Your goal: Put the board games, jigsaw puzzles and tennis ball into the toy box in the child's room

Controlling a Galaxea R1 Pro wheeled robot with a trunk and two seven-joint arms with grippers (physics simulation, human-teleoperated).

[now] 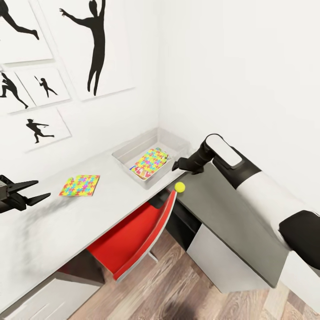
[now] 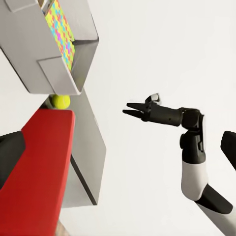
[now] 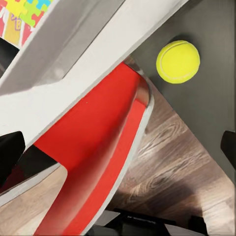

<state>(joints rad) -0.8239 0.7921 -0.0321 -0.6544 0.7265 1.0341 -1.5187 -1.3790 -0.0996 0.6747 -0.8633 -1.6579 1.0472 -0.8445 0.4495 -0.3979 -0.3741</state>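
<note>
tennis ball sits on the dark cabinet top right at the table edge, by the red chair; light, springy, round, will roll off if nudged, so I'd pinch it across the middle from above; my right gripper hangs just above it near the toy box, wrist bent down, fingers parted, empty; my left gripper open, empty, well apart.

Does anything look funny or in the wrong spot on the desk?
Yes. The tennis ball sits right at the corner of the dark grey cabinet top, beside the red chair, where it could roll off. One jigsaw puzzle lies on the table outside the toy box.
</note>
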